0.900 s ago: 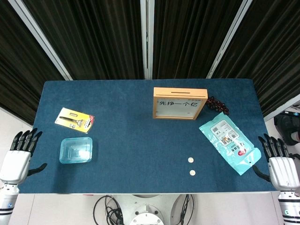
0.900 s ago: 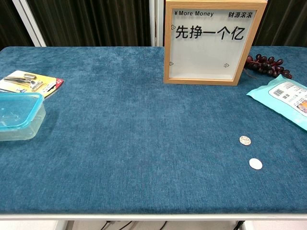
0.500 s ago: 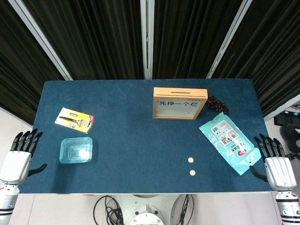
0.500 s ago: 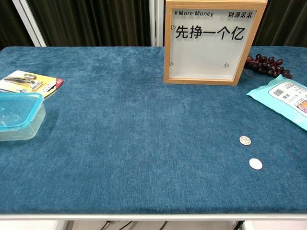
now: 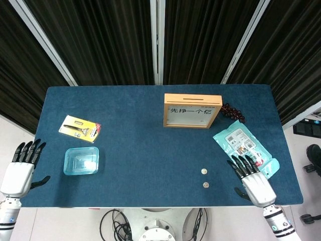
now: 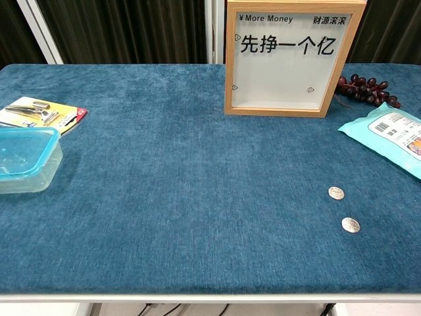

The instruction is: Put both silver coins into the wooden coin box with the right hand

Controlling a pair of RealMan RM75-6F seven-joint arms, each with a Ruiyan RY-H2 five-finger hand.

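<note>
In the head view the right hand (image 5: 255, 182) sits in the lower right of the frame, above the near edge of the table, palm down with its dark fingers (image 5: 239, 165) spread and pointing up the frame; it holds nothing, and its fingertips reach toward the lower end of the teal packet (image 5: 244, 149). The left hand (image 5: 19, 169) hangs at the lower left corner, off the table's left edge, fingers likewise apart and empty. Neither hand shows in the chest view. The two silver coins (image 5: 204, 171) (image 5: 205, 185) lie flat on the cloth, one just above the other, left of the right hand and apart from it. The wooden coin box (image 5: 192, 110) stands upright near the far edge, right of centre, its slot on top. The table (image 5: 135, 150) is covered in blue cloth. A clear blue plastic container (image 5: 81, 160) and a yellow carded razor pack (image 5: 79, 128) lie at the left, and dark grapes (image 5: 233, 112) lie right of the box. Black curtains with pale uprights fill the background.
</note>
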